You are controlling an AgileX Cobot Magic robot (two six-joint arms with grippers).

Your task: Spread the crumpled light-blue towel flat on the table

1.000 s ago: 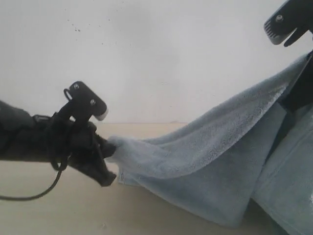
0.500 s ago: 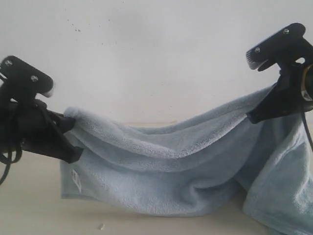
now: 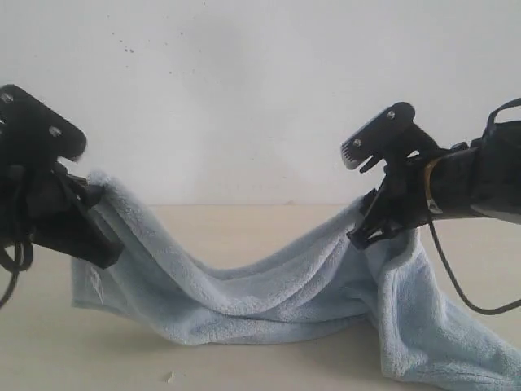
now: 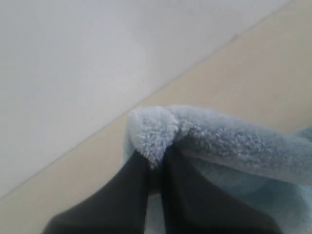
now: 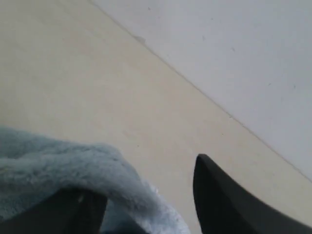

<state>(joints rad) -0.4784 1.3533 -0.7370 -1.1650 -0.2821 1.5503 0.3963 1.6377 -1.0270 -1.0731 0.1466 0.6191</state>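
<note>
Exterior view, from the tabletop's front edge back: a small white speck [image 3: 168,377] lies on the table [image 3: 73,358] close to that edge. Behind it the towel [image 3: 269,297] sags in one long fold, its middle resting on the tabletop and both ends lifted. A small white tag [image 3: 96,282] shows low on the cloth at the left end. The left gripper [image 3: 96,195] holds that end's upper corner clear of the table, and the left wrist view shows its jaws together, clamped on a bunched tuft of towel. Toward the right, the right gripper [image 3: 362,236] stands at the other raised end, and cloth falls from it toward the tabletop's front right corner. The right wrist view shows its jaws apart, with the towel draped over one finger and the other finger bare. Past the tabletop's back edge rises a white wall [image 3: 244,81].
</note>
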